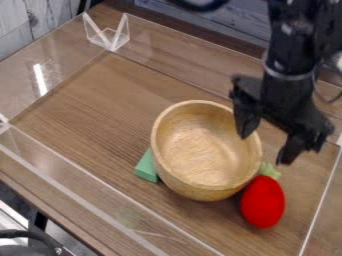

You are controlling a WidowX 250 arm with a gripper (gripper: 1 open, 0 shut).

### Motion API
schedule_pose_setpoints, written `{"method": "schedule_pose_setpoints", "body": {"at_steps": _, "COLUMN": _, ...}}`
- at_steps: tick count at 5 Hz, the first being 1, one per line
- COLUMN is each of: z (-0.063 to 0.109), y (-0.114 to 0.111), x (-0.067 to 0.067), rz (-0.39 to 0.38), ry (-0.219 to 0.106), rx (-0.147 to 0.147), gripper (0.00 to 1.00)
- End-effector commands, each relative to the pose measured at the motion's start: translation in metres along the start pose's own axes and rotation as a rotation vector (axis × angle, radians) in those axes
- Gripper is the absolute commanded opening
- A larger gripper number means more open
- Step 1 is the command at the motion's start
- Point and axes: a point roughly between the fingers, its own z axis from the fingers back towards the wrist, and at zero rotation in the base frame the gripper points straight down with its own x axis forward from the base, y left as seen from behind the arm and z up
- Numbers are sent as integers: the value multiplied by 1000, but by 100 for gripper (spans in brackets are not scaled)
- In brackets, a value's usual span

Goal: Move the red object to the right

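The red object [263, 201], a red toy fruit with a bit of green at its top, lies on the wooden tabletop just right of the wooden bowl [203, 150], touching or nearly touching the bowl's rim. My black gripper [278, 137] hangs above it and over the bowl's right edge, well clear of the fruit. Its fingers are spread wide apart and hold nothing.
A green block [147, 167] peeks out from under the bowl's left side. Clear acrylic walls [54, 158] fence the table on the left, front and right. A small clear stand [107, 34] sits at the far left corner.
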Motion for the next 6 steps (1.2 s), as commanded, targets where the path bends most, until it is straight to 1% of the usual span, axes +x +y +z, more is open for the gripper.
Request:
{"method": "schedule_pose_setpoints", "body": {"at_steps": 1, "z": 37, "y": 9, "x": 16, "rz": 46, "ry": -105, "rx": -2, "gripper": 100}}
{"method": "schedule_pose_setpoints", "body": {"at_steps": 2, "z": 51, "y": 22, "x": 21, "rz": 80, "ry": -133, "rx": -3, "gripper": 100}}
{"method": "schedule_pose_setpoints", "body": {"at_steps": 3, "z": 46, "y": 44, "x": 25, "rz": 103, "ry": -154, "rx": 8, "gripper": 100}}
{"method": "schedule_pose_setpoints", "body": {"at_steps": 4, "z": 34, "y": 74, "x": 26, "rz": 130, "ry": -157, "rx": 32, "gripper": 100}}
{"method": "schedule_pose_setpoints", "body": {"at_steps": 5, "z": 39, "y": 87, "x": 30, "rz": 127, "ry": -159, "rx": 39, "gripper": 100}}
{"method": "schedule_pose_setpoints", "body": {"at_steps": 6, "z": 38, "y": 91, "x": 25, "rz": 109, "ry": -145, "rx": 37, "gripper": 100}}
